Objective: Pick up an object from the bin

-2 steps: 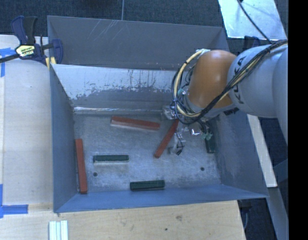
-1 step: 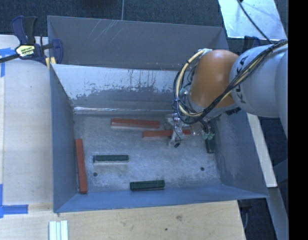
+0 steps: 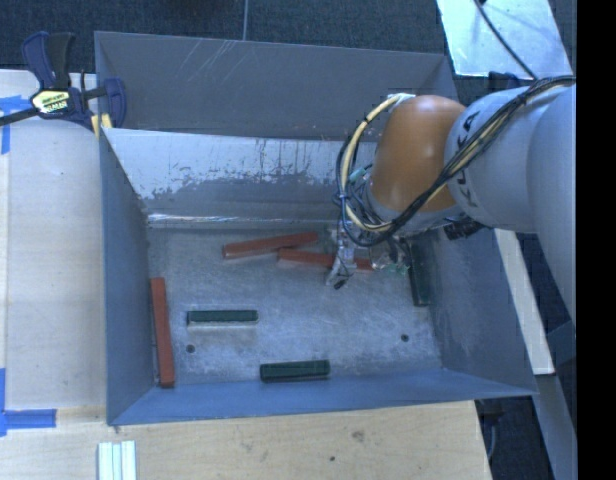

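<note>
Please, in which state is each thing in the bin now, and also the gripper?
gripper: low, over the short red stick's right end.
short red stick: flat, right end hidden by the gripper.
long red stick: flat, near the back wall.
left red stick: flat, along the left wall.
middle green stick: flat, alone.
front green stick: flat, near the front wall.
dark stick: by the right wall.
</note>
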Tool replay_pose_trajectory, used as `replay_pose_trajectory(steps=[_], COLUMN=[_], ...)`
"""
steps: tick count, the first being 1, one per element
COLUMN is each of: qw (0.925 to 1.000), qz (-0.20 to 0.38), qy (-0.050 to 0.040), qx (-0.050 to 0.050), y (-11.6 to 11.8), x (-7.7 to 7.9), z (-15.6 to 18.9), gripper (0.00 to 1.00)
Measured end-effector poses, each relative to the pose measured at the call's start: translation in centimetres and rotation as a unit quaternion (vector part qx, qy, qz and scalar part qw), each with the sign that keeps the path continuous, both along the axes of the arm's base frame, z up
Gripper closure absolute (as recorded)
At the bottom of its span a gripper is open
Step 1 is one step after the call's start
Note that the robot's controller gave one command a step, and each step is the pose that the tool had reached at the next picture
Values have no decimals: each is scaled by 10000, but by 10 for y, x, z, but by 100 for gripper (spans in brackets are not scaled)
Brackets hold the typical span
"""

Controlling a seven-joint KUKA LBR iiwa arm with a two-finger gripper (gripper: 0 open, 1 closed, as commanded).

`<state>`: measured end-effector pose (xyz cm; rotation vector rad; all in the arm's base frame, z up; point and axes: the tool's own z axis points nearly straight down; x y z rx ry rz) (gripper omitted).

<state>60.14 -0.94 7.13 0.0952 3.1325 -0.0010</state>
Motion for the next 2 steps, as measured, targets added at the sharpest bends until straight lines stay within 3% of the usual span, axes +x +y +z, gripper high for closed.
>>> replay_pose_trajectory(steps=[1, 2], qw=[9952, 9920], qz=[982, 1264], qy=[-13, -25], qx=[-7, -12], y=[5, 0], x=[-28, -32], z=[99, 177], gripper=[100, 100])
